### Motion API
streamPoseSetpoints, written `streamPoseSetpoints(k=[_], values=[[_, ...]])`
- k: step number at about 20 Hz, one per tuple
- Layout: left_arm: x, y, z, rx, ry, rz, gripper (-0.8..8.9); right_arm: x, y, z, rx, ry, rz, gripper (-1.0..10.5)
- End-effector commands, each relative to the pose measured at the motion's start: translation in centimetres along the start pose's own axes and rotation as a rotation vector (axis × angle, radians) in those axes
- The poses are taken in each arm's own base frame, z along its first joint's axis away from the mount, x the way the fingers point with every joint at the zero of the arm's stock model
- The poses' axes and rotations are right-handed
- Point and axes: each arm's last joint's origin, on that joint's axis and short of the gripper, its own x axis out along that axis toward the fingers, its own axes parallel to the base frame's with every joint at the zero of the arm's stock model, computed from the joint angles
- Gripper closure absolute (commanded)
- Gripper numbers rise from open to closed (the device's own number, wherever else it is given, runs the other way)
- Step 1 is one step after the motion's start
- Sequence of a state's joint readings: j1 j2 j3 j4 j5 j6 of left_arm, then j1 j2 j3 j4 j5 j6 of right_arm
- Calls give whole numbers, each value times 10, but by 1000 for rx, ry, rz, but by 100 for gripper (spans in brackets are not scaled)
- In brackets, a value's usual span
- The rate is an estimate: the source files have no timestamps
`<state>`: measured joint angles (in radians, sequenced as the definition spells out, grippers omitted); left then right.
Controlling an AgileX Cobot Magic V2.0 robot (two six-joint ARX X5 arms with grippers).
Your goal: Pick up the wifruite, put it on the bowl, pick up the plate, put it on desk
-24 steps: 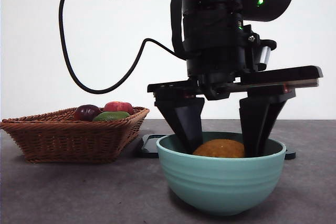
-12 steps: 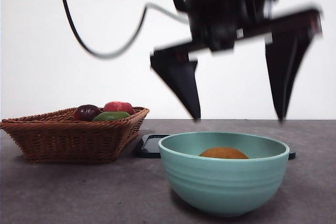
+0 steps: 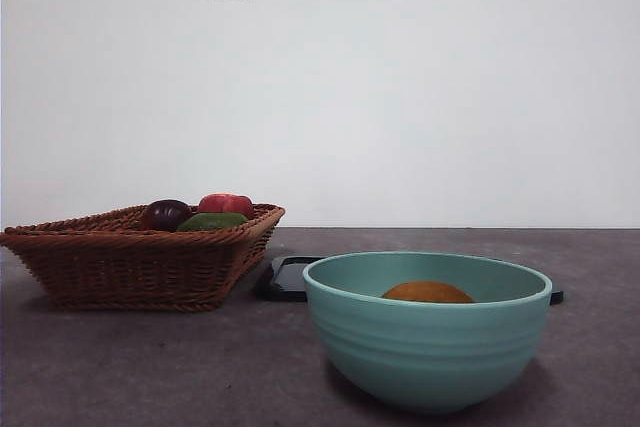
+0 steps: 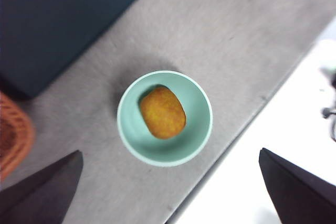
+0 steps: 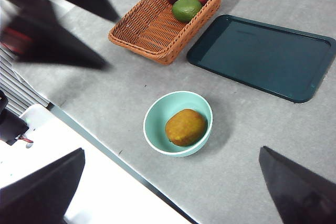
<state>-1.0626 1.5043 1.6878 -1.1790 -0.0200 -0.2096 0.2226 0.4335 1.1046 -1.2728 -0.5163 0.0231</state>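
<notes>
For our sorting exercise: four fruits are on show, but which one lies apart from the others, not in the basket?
The brownish-orange oval fruit. It lies alone inside the mint-green bowl, while the purple, red and green fruits sit together in the wicker basket.

brownish-orange oval wifruite [image 5: 185,127] | mint-green ridged ceramic bowl [image 3: 427,347] | brown woven wicker basket [image 3: 130,262] | dark teal flat tray [image 5: 262,56] | mottled grey desk [image 5: 252,140]

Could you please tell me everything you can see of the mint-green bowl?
The bowl is wide, round and mint-green, ceramic by its look, with faint ridges outside and a paler rim. It stands upright on the desk, just in front of a dark tray. The wifruite lies inside it. No gripper touches it.
</notes>
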Motion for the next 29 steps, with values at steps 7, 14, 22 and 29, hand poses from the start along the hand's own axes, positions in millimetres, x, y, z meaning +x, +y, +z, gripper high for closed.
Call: streamPoseSetpoints(k=[7, 14, 22, 29], values=[[-100, 11, -51, 77, -168, -35, 200, -4, 2, 3, -19, -23, 3, 305], [-138, 28, -124, 63, -298, -59, 200, -3, 0, 3, 30, -29, -55, 305], [-136, 48, -212, 13, -454, -92, 200, -3, 0, 3, 46, -30, -59, 305], [-143, 55, -244, 6, -571, -117, 200, -3, 0, 3, 74, -27, -75, 305]])
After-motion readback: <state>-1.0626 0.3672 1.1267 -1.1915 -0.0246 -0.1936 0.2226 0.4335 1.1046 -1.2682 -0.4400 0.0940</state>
